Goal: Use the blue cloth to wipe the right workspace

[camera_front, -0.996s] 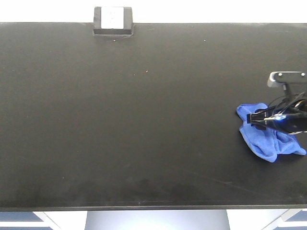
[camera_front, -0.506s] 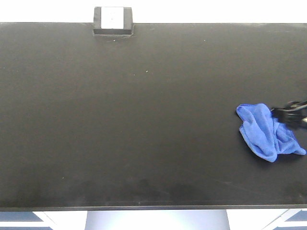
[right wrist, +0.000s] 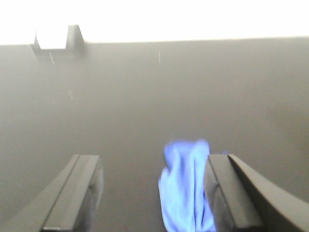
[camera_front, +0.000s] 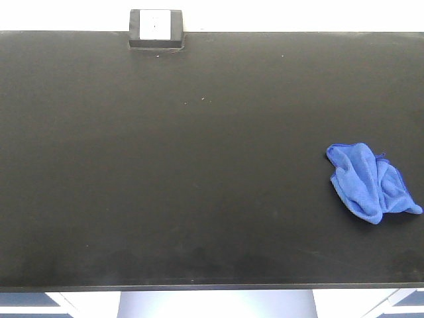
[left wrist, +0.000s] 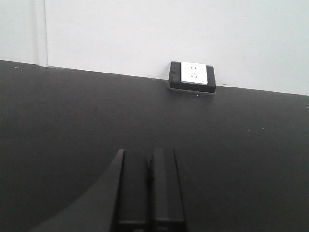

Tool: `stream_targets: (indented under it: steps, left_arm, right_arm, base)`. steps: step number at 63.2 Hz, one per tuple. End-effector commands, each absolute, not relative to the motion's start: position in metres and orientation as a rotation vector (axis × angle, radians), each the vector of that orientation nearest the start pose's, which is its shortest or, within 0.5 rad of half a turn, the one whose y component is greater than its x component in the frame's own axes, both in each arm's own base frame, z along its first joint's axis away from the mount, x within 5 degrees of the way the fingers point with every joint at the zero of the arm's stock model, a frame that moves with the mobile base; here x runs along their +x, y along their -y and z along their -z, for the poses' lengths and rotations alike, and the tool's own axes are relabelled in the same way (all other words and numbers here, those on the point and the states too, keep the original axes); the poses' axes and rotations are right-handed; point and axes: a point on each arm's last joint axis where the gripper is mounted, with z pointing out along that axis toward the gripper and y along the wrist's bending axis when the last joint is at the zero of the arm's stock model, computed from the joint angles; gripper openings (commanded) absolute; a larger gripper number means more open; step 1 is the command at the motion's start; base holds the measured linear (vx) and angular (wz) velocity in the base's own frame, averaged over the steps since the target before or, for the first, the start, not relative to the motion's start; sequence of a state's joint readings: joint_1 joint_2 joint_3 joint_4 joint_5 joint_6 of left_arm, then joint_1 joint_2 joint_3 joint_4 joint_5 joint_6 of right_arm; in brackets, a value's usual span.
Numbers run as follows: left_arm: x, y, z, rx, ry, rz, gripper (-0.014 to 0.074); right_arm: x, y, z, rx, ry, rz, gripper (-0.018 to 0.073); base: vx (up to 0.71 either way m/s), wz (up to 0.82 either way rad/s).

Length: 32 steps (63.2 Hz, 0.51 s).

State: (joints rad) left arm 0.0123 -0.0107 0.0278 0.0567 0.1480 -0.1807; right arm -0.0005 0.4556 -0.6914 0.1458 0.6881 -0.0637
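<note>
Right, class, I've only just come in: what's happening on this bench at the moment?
Nothing is holding the blue cloth; it lies crumpled near the right edge of the black countertop. The right gripper is open above it, with the cloth beside its right finger. The left gripper is shut and empty, facing the socket box at the back wall.

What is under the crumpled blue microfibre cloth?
The crumpled blue microfibre cloth lies directly on the matte black countertop. Its folds hide the surface below, so anything beneath it cannot be seen.
</note>
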Motion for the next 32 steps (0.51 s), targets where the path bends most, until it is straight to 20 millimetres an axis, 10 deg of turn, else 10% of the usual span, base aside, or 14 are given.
stream_targets:
  steps: [1,32]
  left_arm:
    - [0.057,-0.001,-0.189,-0.119,-1.578,0.1,-0.0006]
    - [0.057,-0.001,-0.189,-0.119,-1.578,0.1,-0.0006]
  right_arm:
    - [0.073,-0.006,-0.363,-0.019,-1.819,-0.08,0.0473]
    - [0.049,0.002,-0.247,-0.011,-1.568,0.051,-0.0014]
  base:
    - [0.0,0.0]
    - [0.0,0.0]
